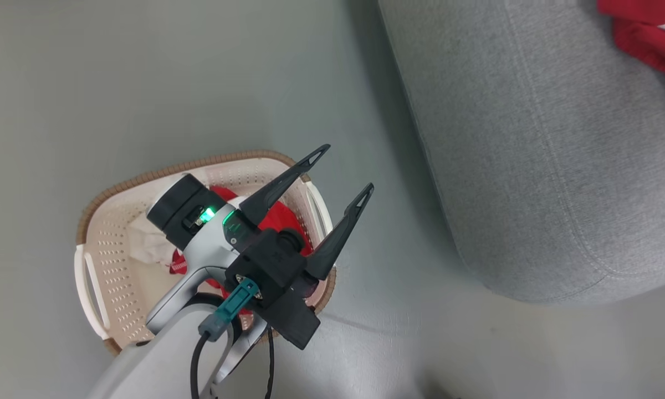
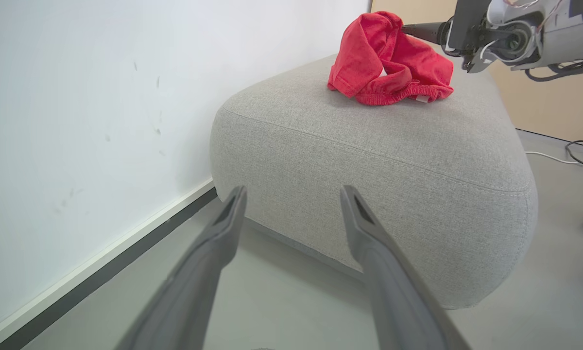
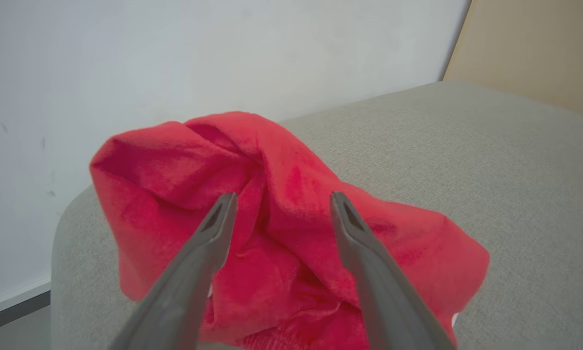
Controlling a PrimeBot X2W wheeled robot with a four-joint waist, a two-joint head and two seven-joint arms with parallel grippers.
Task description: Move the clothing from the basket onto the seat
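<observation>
From the head view, the basket (image 1: 160, 174) at 7 o'clock holds red and white clothing (image 1: 281, 217), with the left hand (image 1: 346, 168) released over it. The right wrist view shows the right hand (image 3: 282, 197) released and a red garment (image 3: 175, 170) on the seat (image 3: 466, 170).

Basket (image 1: 106, 260) on floor (image 1: 88, 83) left of seat (image 1: 532, 166); garment (image 2: 388, 63) on seat; clothing (image 1: 281, 220) in basket.

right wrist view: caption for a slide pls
Open right gripper poised at a crumpled red garment lying on the grey sofa, white wall behind.
</observation>
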